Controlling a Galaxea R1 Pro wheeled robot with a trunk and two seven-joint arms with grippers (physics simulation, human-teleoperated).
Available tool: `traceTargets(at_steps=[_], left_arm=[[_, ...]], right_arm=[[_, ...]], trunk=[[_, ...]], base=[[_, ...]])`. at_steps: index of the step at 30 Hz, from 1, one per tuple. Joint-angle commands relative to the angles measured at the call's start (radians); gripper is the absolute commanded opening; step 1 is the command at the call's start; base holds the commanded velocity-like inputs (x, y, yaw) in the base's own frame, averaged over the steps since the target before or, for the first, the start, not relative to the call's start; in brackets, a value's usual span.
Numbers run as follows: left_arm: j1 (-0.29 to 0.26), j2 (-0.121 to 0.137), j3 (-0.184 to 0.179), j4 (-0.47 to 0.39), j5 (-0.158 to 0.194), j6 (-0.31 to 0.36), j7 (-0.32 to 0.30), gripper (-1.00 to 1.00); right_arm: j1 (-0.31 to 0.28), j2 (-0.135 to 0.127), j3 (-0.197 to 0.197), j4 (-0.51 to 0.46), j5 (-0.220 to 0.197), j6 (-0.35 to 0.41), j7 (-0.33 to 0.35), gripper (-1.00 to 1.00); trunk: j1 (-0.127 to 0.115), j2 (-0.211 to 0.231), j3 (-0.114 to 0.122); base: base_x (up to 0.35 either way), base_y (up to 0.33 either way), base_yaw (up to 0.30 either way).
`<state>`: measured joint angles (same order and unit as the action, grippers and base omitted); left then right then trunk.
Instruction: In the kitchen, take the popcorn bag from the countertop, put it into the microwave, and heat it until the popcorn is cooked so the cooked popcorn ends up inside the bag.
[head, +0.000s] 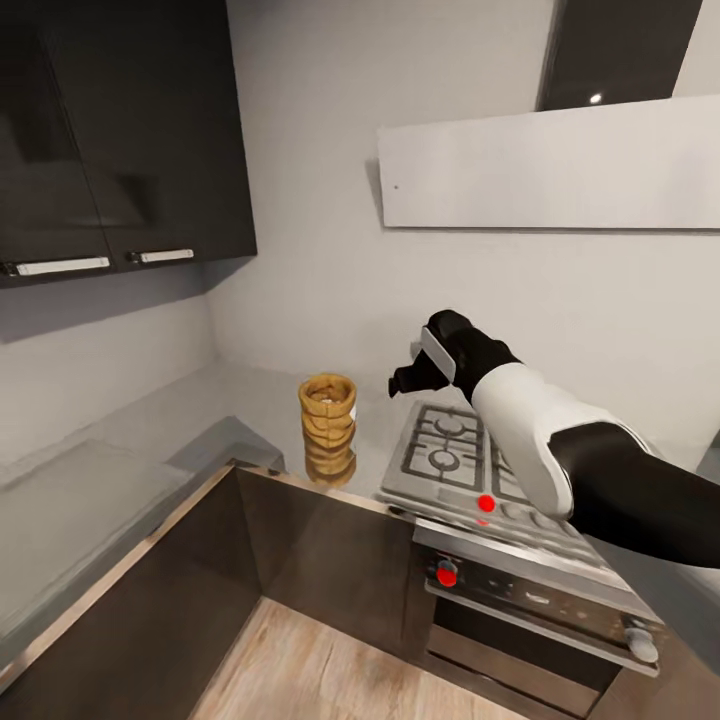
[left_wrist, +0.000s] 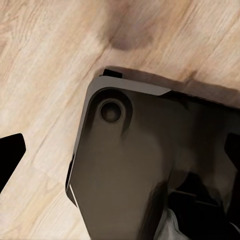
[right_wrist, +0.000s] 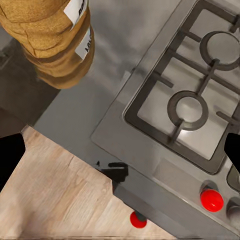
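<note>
The mustard-tan popcorn bag (head: 328, 410) stands upright on the shiny grey countertop (head: 240, 400), just left of the gas hob (head: 450, 450). My right gripper (head: 405, 380) hovers above the hob's left edge, a short way right of the bag and apart from it. In the right wrist view the bag (right_wrist: 52, 42) shows its white label, and the right gripper (right_wrist: 120, 155) is open with nothing between its fingers. The left gripper (left_wrist: 120, 155) is open too, hanging low over the wood floor (left_wrist: 45, 60) beside my dark base (left_wrist: 130, 165). The microwave is out of view.
Dark wall cabinets (head: 120, 130) hang above the counter's left corner. A flat grey range hood (head: 550, 170) sits over the hob. Below the hob is a dark oven (head: 520, 610) with red-marked knobs (head: 446, 574). Light wood floor (head: 300, 670) lies in front of the cabinet fronts.
</note>
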<state>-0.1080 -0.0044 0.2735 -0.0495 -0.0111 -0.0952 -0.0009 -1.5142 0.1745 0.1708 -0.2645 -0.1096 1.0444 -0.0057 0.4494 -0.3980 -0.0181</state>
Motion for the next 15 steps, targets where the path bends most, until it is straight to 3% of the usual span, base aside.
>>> traceTargets(at_steps=[1,8,15], left_arm=[[0.001,-0.002,0.004,0.0,-0.001,-0.003,0.0,1.0],[0.013,-0.027,0.005,0.0,0.001,0.0,0.003,1.0],[0.014,-0.032,0.008,0.0,0.002,0.037,0.005,1.0]], right_arm=[[0.001,0.0,0.006,0.006,-0.007,0.003,-0.003,1.0],[0.005,0.0,0.006,0.019,-0.007,0.003,-0.005,1.0],[0.025,0.0,0.006,0.048,-0.008,0.003,-0.004,1.0]], trunk=[[0.001,-0.002,-0.002],[0.001,-0.002,-0.002],[0.001,-0.002,-0.002]], base=[[0.029,0.035,0.0],[0.013,0.011,0.0],[0.267,0.105,0.0]])
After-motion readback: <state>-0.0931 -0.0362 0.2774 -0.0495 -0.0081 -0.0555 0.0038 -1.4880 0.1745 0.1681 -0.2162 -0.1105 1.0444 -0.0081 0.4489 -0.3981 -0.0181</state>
